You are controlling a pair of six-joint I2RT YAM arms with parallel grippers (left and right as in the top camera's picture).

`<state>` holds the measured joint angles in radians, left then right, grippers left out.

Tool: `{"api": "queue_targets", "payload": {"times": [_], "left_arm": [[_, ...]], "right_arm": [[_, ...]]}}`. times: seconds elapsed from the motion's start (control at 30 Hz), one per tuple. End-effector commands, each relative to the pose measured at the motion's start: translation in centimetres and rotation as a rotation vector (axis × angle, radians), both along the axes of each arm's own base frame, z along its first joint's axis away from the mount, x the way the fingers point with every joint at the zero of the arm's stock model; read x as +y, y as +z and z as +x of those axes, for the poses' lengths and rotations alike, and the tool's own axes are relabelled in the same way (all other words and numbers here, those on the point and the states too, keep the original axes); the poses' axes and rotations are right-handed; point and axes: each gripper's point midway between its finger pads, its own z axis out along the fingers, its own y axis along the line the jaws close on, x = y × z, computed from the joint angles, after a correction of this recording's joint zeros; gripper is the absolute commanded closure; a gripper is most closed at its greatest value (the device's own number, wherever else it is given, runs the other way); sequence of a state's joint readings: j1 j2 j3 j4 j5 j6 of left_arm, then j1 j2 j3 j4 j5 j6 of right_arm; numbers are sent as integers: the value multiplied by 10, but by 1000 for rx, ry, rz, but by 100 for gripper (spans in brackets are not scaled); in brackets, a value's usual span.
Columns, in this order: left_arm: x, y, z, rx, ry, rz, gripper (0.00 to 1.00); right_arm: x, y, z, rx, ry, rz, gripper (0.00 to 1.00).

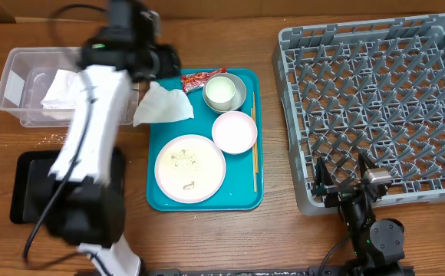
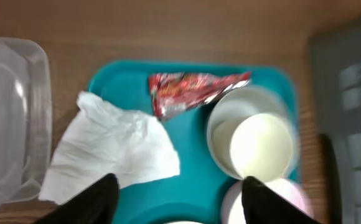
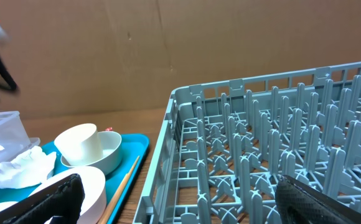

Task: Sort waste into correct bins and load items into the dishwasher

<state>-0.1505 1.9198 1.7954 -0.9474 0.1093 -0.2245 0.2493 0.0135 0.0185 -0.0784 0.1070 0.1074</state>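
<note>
wooden table, teal tray (image 1: 242, 201) in the middle. left gripper (image 2: 180, 202) hangs spread and empty over the crumpled napkin (image 2: 115, 146), draped across the tray's edge near the clear tub (image 1: 11, 77). best drop straight, pinch the raised folds and miss the red wrapper (image 2: 190, 92). right gripper (image 1: 344, 172) gapes idle by the dish rack (image 1: 437, 31).

A teal tray (image 1: 242, 192) sits on the wooden table (image 1: 207, 238), chopsticks (image 1: 254, 153) lying along its right side.
</note>
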Motion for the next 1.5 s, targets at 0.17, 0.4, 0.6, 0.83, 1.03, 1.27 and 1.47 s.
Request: {"api": "queue_targets", "payload": {"times": [0.17,0.4,0.6,0.83,1.03,1.27,1.47], "left_arm": [[9,-81,5,127,-2,291,40],[3,-136,3,233,-16,275,40],[-9,-174,-9,333,-36,207,48],[-7,-172,-17,370,-37,212,96],[4,-107,-7,285,7,204,96],[52,31,10,-34,224,298,96],[109,108,13,-257,485,267,96]], "right_arm": [[0,-1,0,-6,0,-2,0],[0,-1,0,-6,0,-2,0],[0,-1,0,-6,0,-2,0],[0,-1,0,-6,0,-2,0],[0,-1,0,-6,0,-2,0],[0,-1,0,-6,0,-2,0],[0,-1,0,-6,0,-2,0]]}}
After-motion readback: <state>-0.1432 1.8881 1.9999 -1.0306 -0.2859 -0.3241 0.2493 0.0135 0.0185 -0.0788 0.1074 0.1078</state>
